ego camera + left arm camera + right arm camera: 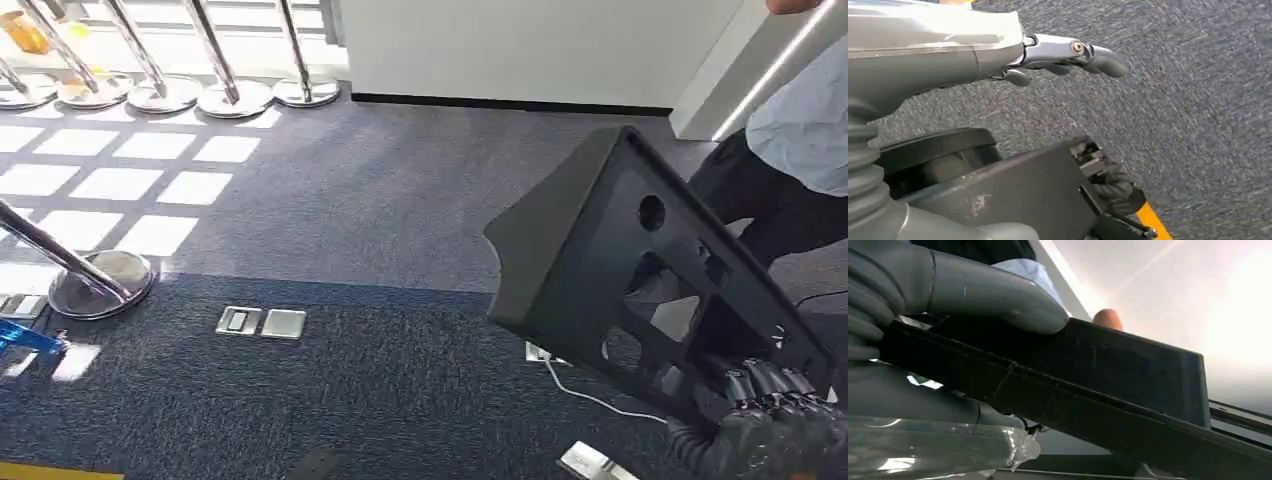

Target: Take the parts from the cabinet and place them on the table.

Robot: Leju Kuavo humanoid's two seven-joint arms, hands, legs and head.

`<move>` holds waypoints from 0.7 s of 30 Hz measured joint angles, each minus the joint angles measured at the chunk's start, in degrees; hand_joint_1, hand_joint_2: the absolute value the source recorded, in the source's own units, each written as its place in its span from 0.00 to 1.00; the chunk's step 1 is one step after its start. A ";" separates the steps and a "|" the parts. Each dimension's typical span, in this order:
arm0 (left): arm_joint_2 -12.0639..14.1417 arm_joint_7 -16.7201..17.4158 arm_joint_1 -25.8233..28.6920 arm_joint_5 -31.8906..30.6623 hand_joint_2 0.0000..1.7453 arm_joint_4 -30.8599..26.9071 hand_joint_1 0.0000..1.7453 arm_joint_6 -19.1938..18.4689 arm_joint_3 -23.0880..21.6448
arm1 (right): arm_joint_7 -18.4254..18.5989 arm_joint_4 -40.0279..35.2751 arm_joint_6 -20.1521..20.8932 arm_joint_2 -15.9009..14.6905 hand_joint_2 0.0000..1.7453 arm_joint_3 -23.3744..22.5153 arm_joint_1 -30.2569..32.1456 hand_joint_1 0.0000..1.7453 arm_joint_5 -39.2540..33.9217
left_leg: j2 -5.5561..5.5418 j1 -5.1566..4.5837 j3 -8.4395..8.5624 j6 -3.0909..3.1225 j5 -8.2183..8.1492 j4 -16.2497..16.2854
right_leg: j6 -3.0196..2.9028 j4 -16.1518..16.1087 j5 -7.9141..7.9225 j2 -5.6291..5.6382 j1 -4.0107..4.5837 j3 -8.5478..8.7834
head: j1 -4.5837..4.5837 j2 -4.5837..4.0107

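Right robot hand (775,425) grips the black part (610,250); left robot hand (1068,55) hangs empty, fingers loosely extended.

No readable text, label, brand, number or sign on any surface in view.

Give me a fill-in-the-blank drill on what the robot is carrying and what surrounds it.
1. The black part is held by the robot's ____ hand.
2. The floor under the robot is covered in dark ____.
3. The left hand holds ____.
4. The chrome stanchion bases stand beside a ____ wall.

Missing words: right; carpet; nothing; white
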 joint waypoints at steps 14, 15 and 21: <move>0.20 0.06 0.23 0.02 1.00 0.00 0.00 0.02 0.09 | -0.35 -0.66 -0.02 0.61 1.00 -0.59 0.44 1.00 -0.33 | -10.20 0.42 -3.47 0.36 2.40 1.27 | -1.22 -0.40 -0.80 10.32 -0.42 1.61 | -0.35 0.00; 0.17 0.04 0.18 0.02 1.00 0.00 0.00 0.02 0.11 | -0.35 -0.68 -0.02 0.63 1.00 -0.61 0.55 1.00 -0.39 | -9.92 0.23 -3.47 0.46 2.36 1.15 | -0.79 -0.60 -0.72 10.81 -0.66 1.49 | -0.24 0.00; -0.02 0.02 0.14 0.02 1.00 0.00 0.00 0.02 0.33 | -0.44 -0.72 -0.04 0.66 1.00 -0.70 0.48 1.00 -0.61 | -5.70 0.50 -2.31 1.73 2.43 -0.13 | 0.88 12.16 -7.56 4.10 -0.77 -4.51 | -0.11 0.00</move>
